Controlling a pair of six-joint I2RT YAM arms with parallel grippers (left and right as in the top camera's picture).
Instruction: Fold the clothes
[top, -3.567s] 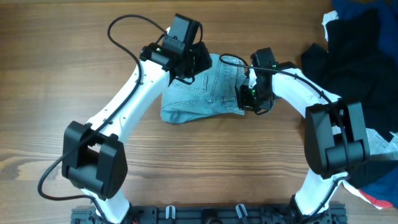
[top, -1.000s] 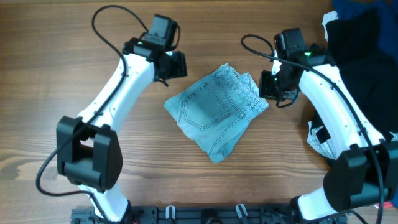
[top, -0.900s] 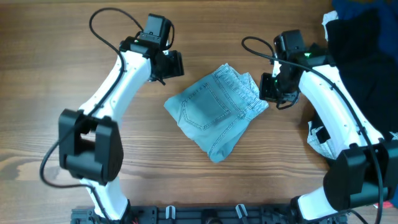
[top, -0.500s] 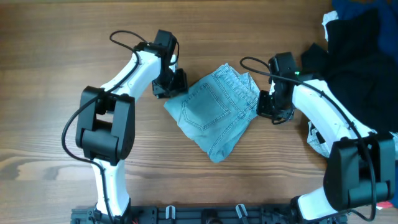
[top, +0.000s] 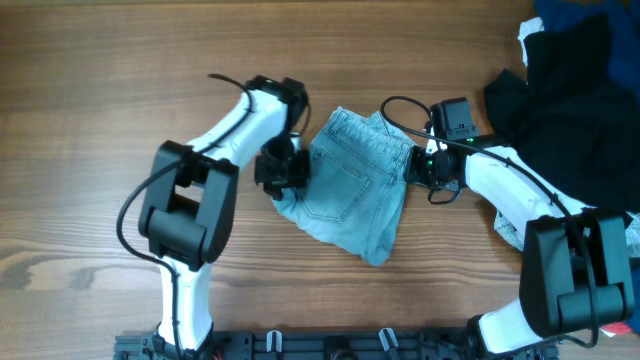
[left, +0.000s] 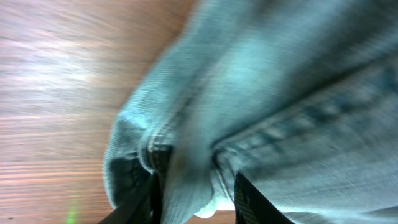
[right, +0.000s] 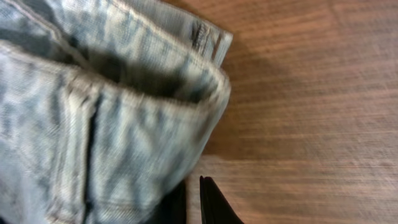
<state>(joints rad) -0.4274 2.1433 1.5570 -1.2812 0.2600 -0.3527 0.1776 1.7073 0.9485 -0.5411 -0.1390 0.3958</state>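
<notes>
- Where the wooden table (top: 90, 90) reaches the upper right of the frame, a black garment (top: 575, 95) lies heaped, with dark blue cloth (top: 565, 12) above it.
- The right arm lies between that heap and the jeans (top: 350, 190).
- Jeans: folded, at frame centre, between both arms.
- Long axis: near vertical in the frame, lower end tilted right. A stitched pocket faces up.
- Left gripper (top: 283, 172): at the jeans' left edge, fingers partly closed, around a denim fold, not yet gripping it.
- Right gripper (top: 418, 168): at the right edge, fingers nearly together. Whether it has caught any cloth cannot be told.
</notes>
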